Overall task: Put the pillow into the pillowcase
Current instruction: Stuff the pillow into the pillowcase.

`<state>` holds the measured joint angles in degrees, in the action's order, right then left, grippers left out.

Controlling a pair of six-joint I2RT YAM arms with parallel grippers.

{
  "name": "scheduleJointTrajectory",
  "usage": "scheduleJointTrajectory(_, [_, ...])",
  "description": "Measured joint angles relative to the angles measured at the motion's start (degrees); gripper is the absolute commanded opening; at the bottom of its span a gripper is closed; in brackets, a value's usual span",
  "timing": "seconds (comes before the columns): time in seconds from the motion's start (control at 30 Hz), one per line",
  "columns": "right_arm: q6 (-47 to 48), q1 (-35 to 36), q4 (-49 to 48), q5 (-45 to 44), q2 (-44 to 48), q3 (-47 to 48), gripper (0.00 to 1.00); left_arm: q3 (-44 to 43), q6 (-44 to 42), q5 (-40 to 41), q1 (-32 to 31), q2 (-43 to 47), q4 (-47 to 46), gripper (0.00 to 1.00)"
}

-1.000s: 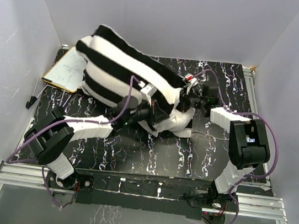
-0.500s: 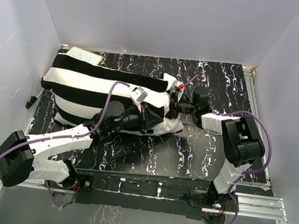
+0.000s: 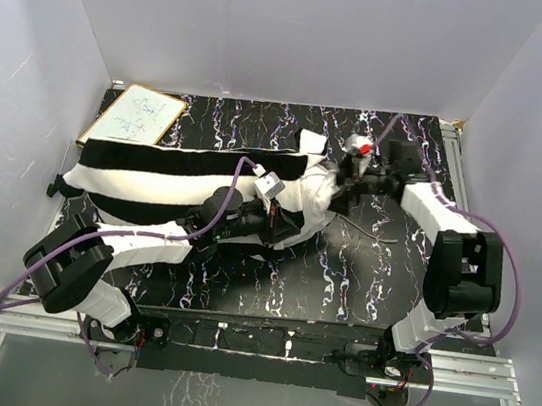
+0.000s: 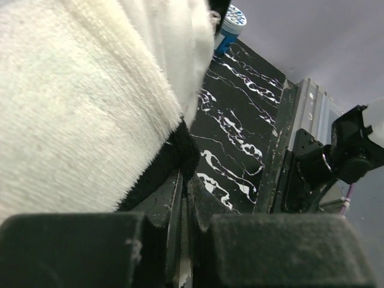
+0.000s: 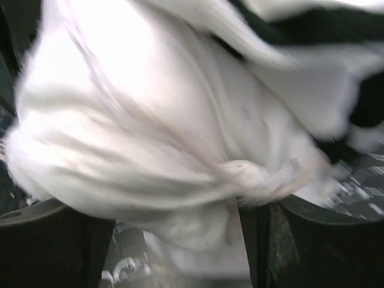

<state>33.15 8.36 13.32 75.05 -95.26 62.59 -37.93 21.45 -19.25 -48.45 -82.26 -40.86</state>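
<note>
Pillow [image 3: 319,192] mostly inside striped pillowcase [image 3: 154,174]; white end bulges out between spread fingers of right claw [image 5: 180,240]. Left claw [image 4: 185,180], pressed together, pinches pillowcase edge. Both arms stretched low over tabletop [image 3: 362,276].

Pillowcase [image 4: 72,120]: thick napped cloth, terry-like, matt, fuzzy at the black hem. Pillow [image 3: 319,194]: plain white cloth, soft-looking; weave too blurred up close to judge. Tabletop [image 3: 342,274]: black with white marbling, slight sheen. Front rails [image 3: 262,335]: bare brushed metal. Whiteboard [image 3: 134,115]: smooth white face, wood-coloured frame.
</note>
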Motion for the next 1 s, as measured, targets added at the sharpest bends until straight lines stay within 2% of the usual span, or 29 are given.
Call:
scheduleJointTrajectory(0.1, [16.57,-7.96,18.29,-0.09,1.03,5.35,0.88,0.46,0.09,-1.36,0.24,0.0,-0.57,0.0])
scheduleJointTrajectory(0.23, [32.59,-14.14,35.12,-0.17,2.12,9.31,0.95,1.31,0.15,-2.84,0.42,0.07,-0.68,0.0])
scheduleJointTrajectory(0.33, [36.22,-13.31,38.82,1.18,2.89,9.73,0.97,1.22,0.17,-3.43,0.63,0.09,-0.59,0.0])
scheduleJointTrajectory(0.43, [33.79,-10.64,35.6,2.03,2.93,9.27,0.97,0.61,0.2,-3.96,0.83,0.2,0.42,0.0])
scheduleJointTrajectory(0.5, [28.65,-7.02,28.52,2.43,3.5,6.54,0.85,-0.35,0.2,-4.24,0.96,0.22,1.66,0.0])
scheduleJointTrajectory(0.53, [23.26,-4.42,21.35,2.01,4.35,3.15,0.65,-0.87,0.2,-4.42,1.01,0.24,2.4,0.0])
scheduleJointTrajectory(0.57, [16.87,-2.1,13.73,1.44,5.22,-0.61,0.39,-1.77,0.22,-4.76,1.05,0.24,3.43,0.0])
scheduleJointTrajectory(0.6, [11.1,-0.07,5.35,0.42,6.03,-4.48,0.21,-2.84,0.26,-5.33,1.05,0.28,4.59,0.0])
scheduleJointTrajectory(0.63, [4.39,1.88,-4.5,-1.09,6.75,-8.87,0.1,-4.17,0.42,-5.9,1.11,0.37,5.92,0.0])
scheduleJointTrajectory(0.7, [-8.63,4.07,-21.68,-4.2,6.73,-15.19,0.08,-7.87,0.5,-7.32,1.25,0.48,9.05,0.0])
scheduleJointTrajectory(0.83, [-30.49,5.62,-47.98,-9.7,5.07,-20.35,0.08,-19.45,-0.09,-9.94,1.62,-0.46,14.58,0.0])
scheduleJointTrajectory(1.0, [-55.23,8.2,-72.48,-16.81,1.66,-21.62,0.08,-33.07,0.7,-13.2,3.37,-7.87,13.97,0.0])
